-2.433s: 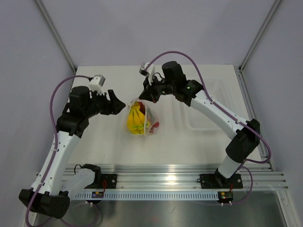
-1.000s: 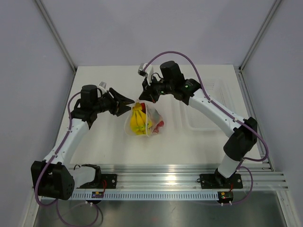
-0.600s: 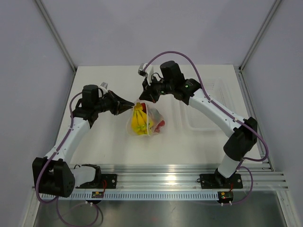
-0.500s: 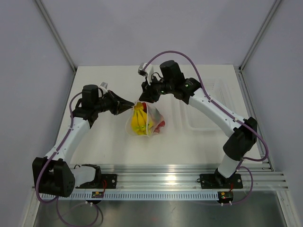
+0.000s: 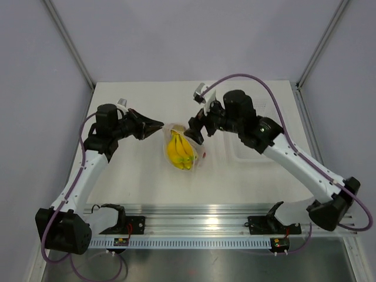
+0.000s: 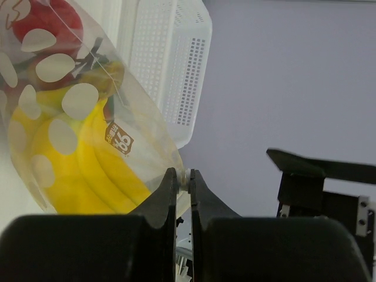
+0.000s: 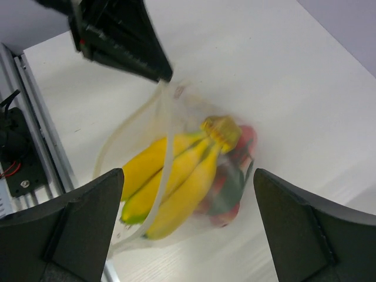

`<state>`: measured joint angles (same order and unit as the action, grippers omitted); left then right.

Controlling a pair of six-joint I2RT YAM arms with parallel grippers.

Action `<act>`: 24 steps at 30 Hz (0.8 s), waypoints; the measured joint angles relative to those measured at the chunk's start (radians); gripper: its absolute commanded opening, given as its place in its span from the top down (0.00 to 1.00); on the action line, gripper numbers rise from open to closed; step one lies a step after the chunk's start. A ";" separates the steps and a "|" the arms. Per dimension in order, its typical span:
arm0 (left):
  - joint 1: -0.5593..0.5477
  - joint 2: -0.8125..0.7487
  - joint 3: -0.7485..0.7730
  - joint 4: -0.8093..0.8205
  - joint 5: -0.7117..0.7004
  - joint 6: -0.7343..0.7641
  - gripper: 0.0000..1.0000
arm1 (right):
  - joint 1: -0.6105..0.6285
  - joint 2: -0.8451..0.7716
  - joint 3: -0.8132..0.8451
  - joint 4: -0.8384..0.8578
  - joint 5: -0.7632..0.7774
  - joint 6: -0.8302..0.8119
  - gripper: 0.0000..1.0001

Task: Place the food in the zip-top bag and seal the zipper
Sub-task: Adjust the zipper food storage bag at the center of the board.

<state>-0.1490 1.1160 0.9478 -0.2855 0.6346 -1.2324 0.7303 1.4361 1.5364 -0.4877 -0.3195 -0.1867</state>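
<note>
The zip-top bag (image 5: 171, 130) sits mid-table holding the food: yellow bananas (image 5: 180, 151) and red strawberries (image 5: 203, 155). My left gripper (image 5: 160, 125) is shut on the bag's upper left corner. In the left wrist view its jaws (image 6: 183, 178) pinch the clear edge, with the bananas (image 6: 88, 170) and strawberries (image 6: 50, 20) behind the dotted film. My right gripper (image 5: 196, 133) hovers open over the bag's right side, touching nothing. In the right wrist view its wide jaws (image 7: 188, 174) frame the bananas (image 7: 176, 170), and the zipper (image 7: 168, 126) curves across the open mouth.
A white plastic basket (image 5: 276, 109) lies at the right of the table, partly under my right arm; it shows as a white perforated wall (image 6: 170, 64) in the left wrist view. Aluminium rails run along the near edge.
My right gripper let go of the bag's top edge, opened wide and pulled back to the right. The left gripper closed on the bag's corner. The bag slumped lower onto the table.
</note>
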 measured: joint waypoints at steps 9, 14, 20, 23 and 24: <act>0.000 -0.018 0.000 -0.004 -0.031 -0.029 1.00 | 0.259 -0.275 -0.418 0.075 0.348 0.192 0.13; 0.000 -0.029 0.000 -0.013 -0.061 -0.038 1.00 | 0.501 -0.216 -0.449 0.011 0.579 0.273 0.08; 0.001 -0.037 0.000 -0.014 -0.091 -0.050 1.00 | 0.720 -0.090 -0.438 -0.010 0.910 0.407 0.18; 0.002 -0.037 0.001 -0.015 -0.098 -0.052 1.00 | 0.745 0.018 -0.381 -0.021 1.023 0.439 0.25; 0.002 -0.037 0.001 -0.016 -0.101 -0.052 1.00 | 0.745 0.054 -0.362 -0.020 1.048 0.445 0.37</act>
<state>-0.1471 1.0794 0.9485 -0.3016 0.5339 -1.2842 1.4757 1.4902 1.1744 -0.5079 0.7280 0.2581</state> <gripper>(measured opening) 0.074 0.771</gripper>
